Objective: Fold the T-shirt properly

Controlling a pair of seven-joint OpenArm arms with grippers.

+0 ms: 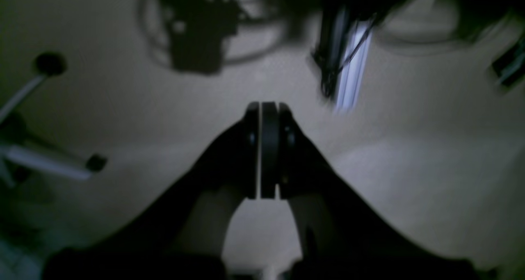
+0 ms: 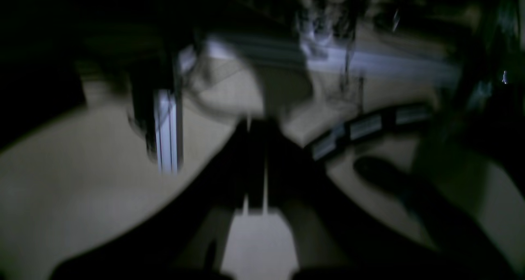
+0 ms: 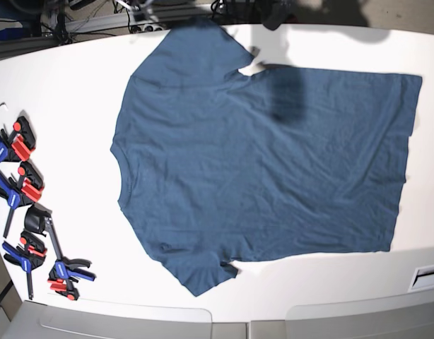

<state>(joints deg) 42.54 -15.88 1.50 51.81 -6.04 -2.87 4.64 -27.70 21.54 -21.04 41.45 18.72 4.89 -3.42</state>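
Observation:
The dark navy T-shirt point(image 3: 266, 162) lies spread flat on the white table point(image 3: 75, 106) in the base view. Its neck points left, its hem right, with one sleeve toward the far edge and one toward the near edge. Neither arm shows in the base view. In the blurred left wrist view my left gripper point(image 1: 268, 106) is shut with nothing between its fingers, over a pale beige surface. My right gripper point(image 2: 256, 124) is likewise shut and empty in the dark, blurred right wrist view. No cloth shows in either wrist view.
Several red-blue-black clamps point(image 3: 26, 212) lie along the table's left edge. Cables and aluminium rails point(image 3: 97, 21) run behind the far edge. An aluminium profile point(image 1: 348, 75) and dark equipment appear in the left wrist view, and another profile point(image 2: 166, 124) in the right.

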